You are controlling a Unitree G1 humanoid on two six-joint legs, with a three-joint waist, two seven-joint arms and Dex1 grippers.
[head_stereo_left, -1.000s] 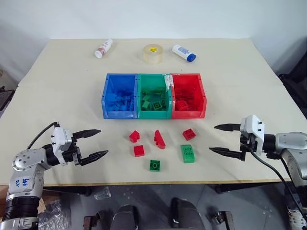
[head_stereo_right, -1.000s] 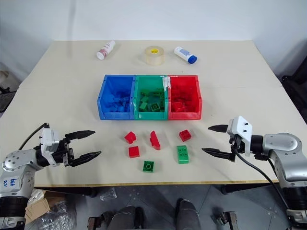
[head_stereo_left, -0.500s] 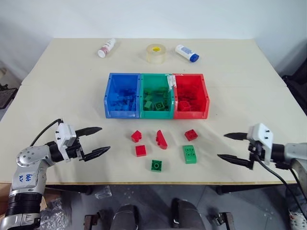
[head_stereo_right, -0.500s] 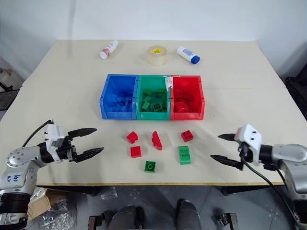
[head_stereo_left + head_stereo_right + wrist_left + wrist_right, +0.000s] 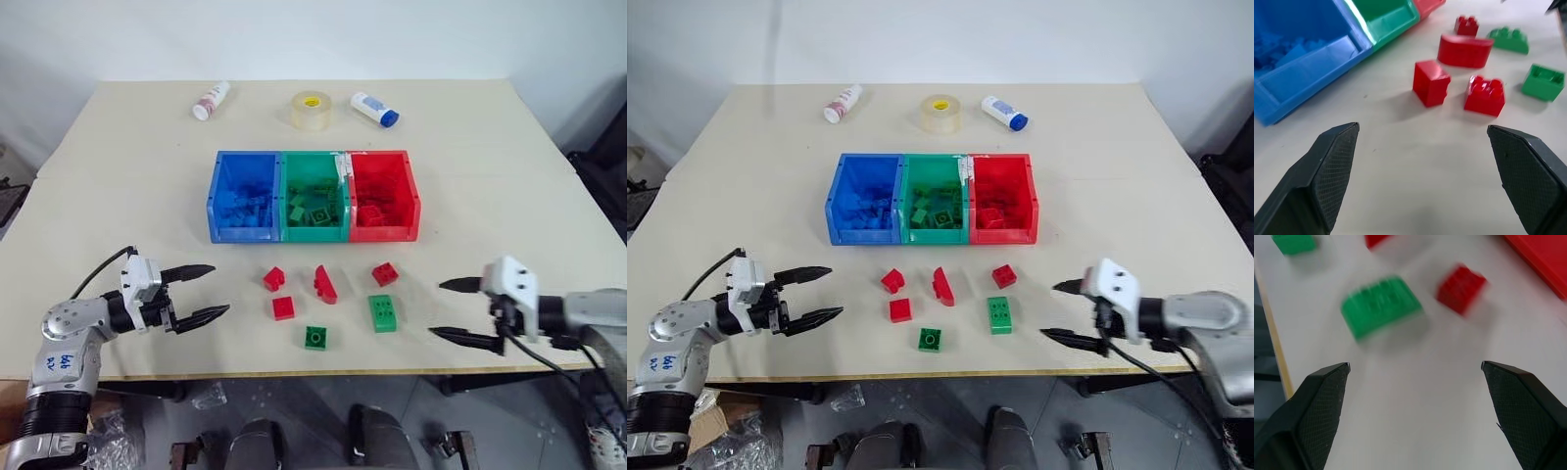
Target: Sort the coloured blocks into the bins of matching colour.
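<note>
Three joined bins stand mid-table: blue [image 5: 243,233], green [image 5: 314,233] and red [image 5: 384,233], each with blocks of its own colour inside. In front of them lie loose blocks: three red bricks [image 5: 273,279] [image 5: 284,307] [image 5: 385,274], a red wedge [image 5: 325,284], a long green brick [image 5: 383,313] and a small green one [image 5: 315,337]. My left gripper [image 5: 217,291] is open and empty, left of the red bricks. My right gripper [image 5: 437,309] is open and empty, right of the long green brick [image 5: 1382,306].
Two white bottles [image 5: 211,99] [image 5: 375,108] and a tape roll [image 5: 312,111] lie at the table's far edge, behind the bins. The loose blocks sit close to the table's front edge [image 5: 313,372].
My right gripper has sunk toward the table and, in the last half second, come back left toward the long green brick. The left gripper has moved slightly right. Both are still open.
</note>
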